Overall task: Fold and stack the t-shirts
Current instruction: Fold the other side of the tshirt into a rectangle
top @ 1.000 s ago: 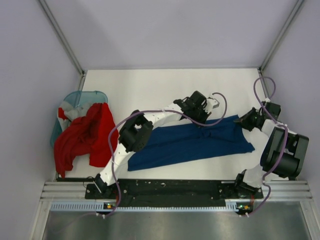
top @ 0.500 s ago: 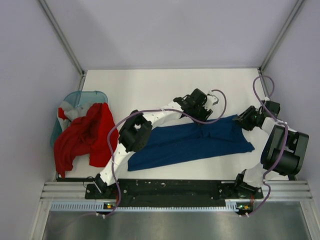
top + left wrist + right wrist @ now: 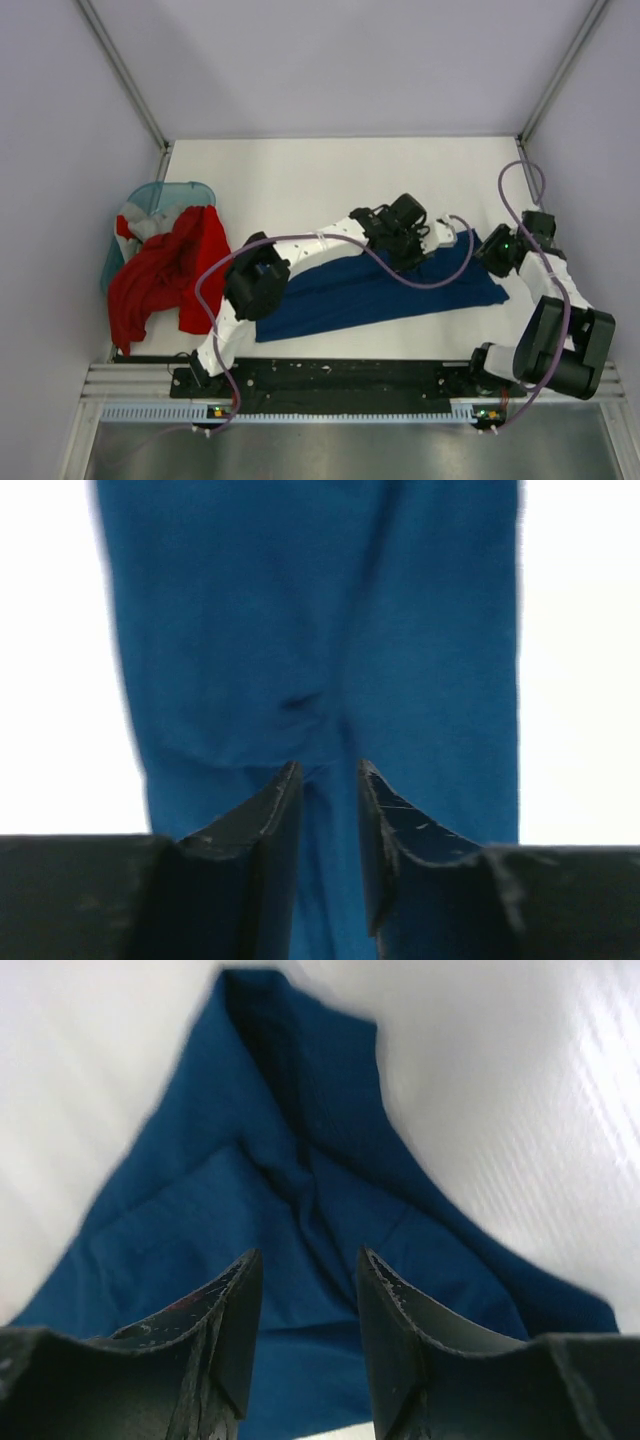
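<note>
Black fingers of the left end effector (image 3: 327, 772) stand narrow, empty above the navy t-shirt (image 3: 380, 290) at its upper edge, near the centre of the overhead frame. The right end effector (image 3: 308, 1255) hangs partly parted over the shirt's right end; contact cannot be told. The shirt lies spread along the white worktop (image 3: 300, 180). At far left, a red t-shirt (image 3: 165, 275) and a grey-white t-shirt (image 3: 135, 222) spill from a teal basket (image 3: 160, 192).
</note>
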### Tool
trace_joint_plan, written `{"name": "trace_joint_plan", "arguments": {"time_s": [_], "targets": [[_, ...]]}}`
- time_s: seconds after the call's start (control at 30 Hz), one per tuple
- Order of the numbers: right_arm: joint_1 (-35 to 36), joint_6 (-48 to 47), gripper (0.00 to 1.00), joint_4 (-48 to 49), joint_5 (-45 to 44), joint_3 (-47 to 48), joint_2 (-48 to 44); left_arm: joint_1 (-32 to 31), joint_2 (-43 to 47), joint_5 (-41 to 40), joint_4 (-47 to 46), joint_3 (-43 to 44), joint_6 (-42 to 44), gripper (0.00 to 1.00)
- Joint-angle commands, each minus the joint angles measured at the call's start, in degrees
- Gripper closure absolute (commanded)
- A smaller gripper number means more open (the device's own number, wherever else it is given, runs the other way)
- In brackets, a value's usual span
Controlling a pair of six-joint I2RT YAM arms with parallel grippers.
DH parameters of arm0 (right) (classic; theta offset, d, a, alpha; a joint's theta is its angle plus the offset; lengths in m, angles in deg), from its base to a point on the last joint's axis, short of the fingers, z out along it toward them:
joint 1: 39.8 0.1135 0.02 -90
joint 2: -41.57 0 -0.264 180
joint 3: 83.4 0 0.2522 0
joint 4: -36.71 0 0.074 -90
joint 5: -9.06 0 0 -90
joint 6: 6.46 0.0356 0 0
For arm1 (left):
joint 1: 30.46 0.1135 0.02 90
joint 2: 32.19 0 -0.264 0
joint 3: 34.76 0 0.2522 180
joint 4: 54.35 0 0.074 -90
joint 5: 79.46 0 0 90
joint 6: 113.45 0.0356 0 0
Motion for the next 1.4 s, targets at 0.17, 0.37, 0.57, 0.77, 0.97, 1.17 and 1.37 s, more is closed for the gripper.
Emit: {"name": "trace_joint_plan", "arguments": {"time_s": [0.17, 0.37, 0.57, 0.77, 0.97, 1.17, 1.37], "targets": [[1.73, -1.39, 0.58, -0.61, -0.97, -3.47, 2.99, -3.42, -1.94, -0.22, 1.12, 1.57, 9.43, 0.58], [2.08, -1.66, 0.59, 0.18, -0.88, -4.17, 4.04, -3.42, -5.46, -7.42, -2.83, 1.93, 7.23, 0.58], [2.09, -1.48, 0.68, 0.8, 2.73, -4.26, 6.24, -3.42, -6.08, -7.96, -3.01, 1.4, 6.09, 0.59], [2.09, -1.39, 1.0, 0.54, 1.85, -4.08, 4.93, -3.42, -5.55, -8.14, -2.14, 2.19, 4.94, 0.85], [1.73, -1.22, 1.0, -2.01, -1.84, -2.94, 0.63, -3.42, -3.18, -10.42, 0.06, 1.23, 8.19, 1.0], [0.77, -1.92, 1.0, -3.86, -3.6, -2.59, -1.41, -3.42, -1.16, -8.41, 2.25, 0.35, 11.62, 1.0], [-0.02, -2.27, 1.0, -4.3, -4.83, -2.5, -0.53, -3.42, -0.28, -4.71, 5.95, -0.88, 16.01, 0.95]]}}
